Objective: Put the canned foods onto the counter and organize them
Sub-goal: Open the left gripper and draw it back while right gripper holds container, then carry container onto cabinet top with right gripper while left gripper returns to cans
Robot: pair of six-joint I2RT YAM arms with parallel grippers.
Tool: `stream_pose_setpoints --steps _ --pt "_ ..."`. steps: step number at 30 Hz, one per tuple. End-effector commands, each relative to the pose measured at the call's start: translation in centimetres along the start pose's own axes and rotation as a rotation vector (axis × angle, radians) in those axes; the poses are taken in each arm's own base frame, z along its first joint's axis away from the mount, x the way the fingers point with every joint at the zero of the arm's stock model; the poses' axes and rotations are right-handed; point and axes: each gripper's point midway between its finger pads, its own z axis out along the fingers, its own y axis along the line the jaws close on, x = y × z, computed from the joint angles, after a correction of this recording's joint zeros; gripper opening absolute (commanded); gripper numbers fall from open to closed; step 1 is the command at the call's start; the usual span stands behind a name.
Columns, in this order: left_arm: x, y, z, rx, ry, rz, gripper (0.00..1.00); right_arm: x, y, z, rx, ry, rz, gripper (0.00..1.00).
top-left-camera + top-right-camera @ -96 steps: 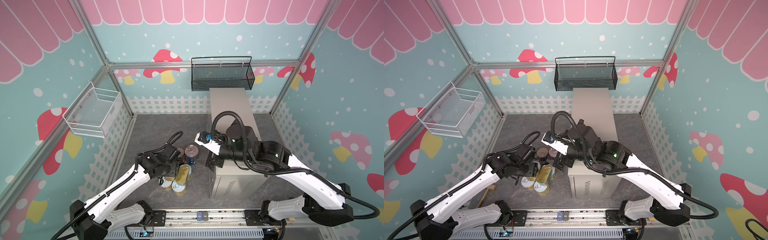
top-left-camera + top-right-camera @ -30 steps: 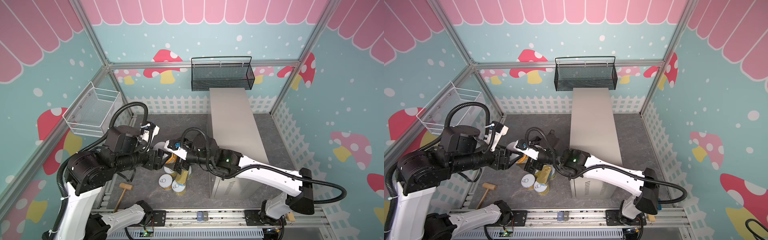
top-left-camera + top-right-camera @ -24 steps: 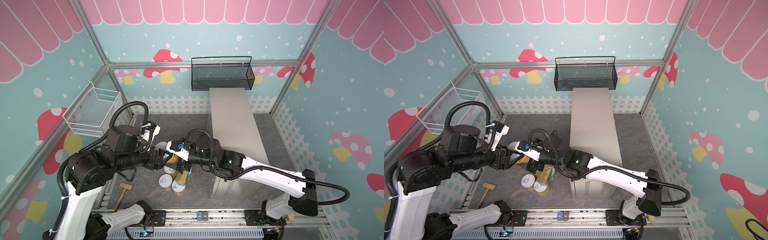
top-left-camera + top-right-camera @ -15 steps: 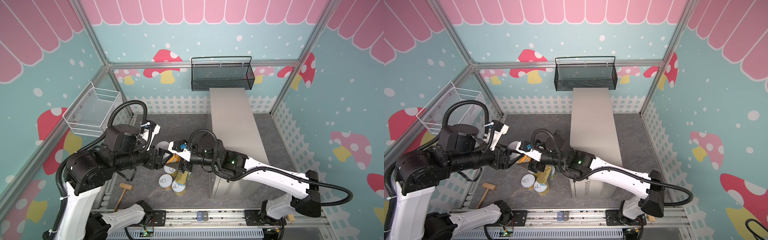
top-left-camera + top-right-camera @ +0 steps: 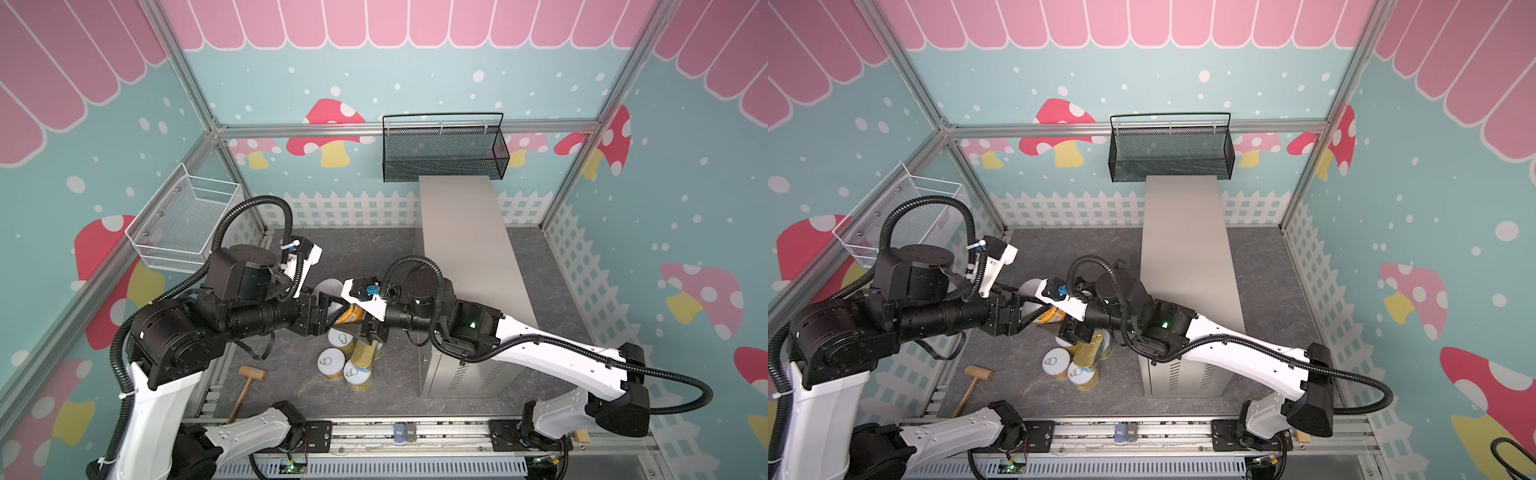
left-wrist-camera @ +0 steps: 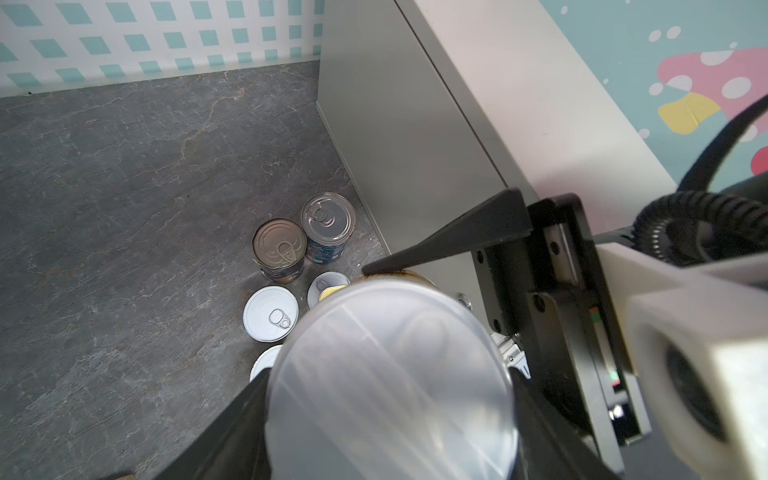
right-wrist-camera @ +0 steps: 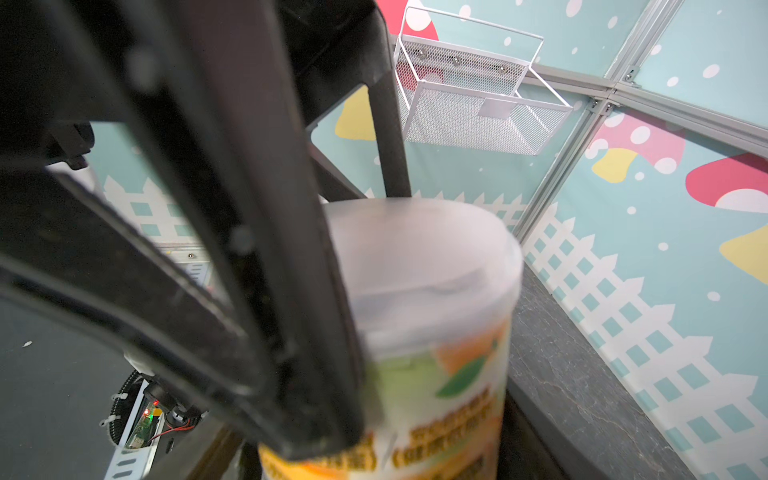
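A yellow-labelled can [image 5: 351,314] [image 5: 1051,314] with a cloudy plastic lid [image 6: 390,374] hangs tilted in mid-air left of the counter [image 5: 461,249] [image 5: 1183,241]. My left gripper [image 5: 334,309] [image 6: 390,395] is shut on its lid end. My right gripper [image 5: 362,323] [image 7: 386,449] is shut on its label end [image 7: 432,395]. Below on the floor stand three white-lidded yellow cans [image 5: 331,362] with a gold tin [image 5: 365,352] lying on top. A dark-blue can and a brown can stand by the counter's side wall [image 6: 415,124].
A wooden mallet [image 5: 249,380] lies on the floor at the front left. A black mesh basket [image 5: 442,151] hangs on the back wall above the counter's far end. A white wire basket [image 5: 187,224] [image 7: 469,95] hangs on the left wall.
My right gripper has come in from the right and closed on the can that my left gripper holds up. The left arm and the can have risen and turned.
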Motion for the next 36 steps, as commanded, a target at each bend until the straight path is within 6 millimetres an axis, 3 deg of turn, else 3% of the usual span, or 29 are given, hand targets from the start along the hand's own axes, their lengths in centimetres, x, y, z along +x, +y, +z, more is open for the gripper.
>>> stream_pose_setpoints --steps 1,3,6,8,17,26,36 --pt "-2.1 -2.7 -1.1 0.134 -0.087 0.027 0.42 -3.0 -0.8 -1.4 0.038 -0.086 0.008 0.57" --pt "-2.3 -2.9 -1.3 0.149 -0.094 0.023 0.63 -3.2 -1.1 -1.5 0.053 -0.092 0.014 0.56" --pt "-2.5 -2.7 -1.4 0.137 -0.108 0.016 0.81 -3.5 -1.3 -1.6 0.064 -0.105 0.023 0.55" --pt "-2.6 -2.5 -1.5 0.124 -0.12 0.012 0.98 -3.4 -1.3 -1.6 0.067 -0.11 0.028 0.55" --pt "-3.6 -1.1 -2.8 0.048 -0.203 -0.012 0.99 -3.6 -1.6 -2.0 0.085 -0.122 0.037 0.55" --pt "-4.7 2.7 -5.7 -0.17 -0.35 -0.036 0.99 -4.5 -3.1 -3.7 0.178 -0.16 0.073 0.55" --pt "-4.0 2.0 -4.1 -0.115 -0.319 0.013 0.99 -5.8 -8.4 -8.8 0.466 -0.191 0.142 0.58"
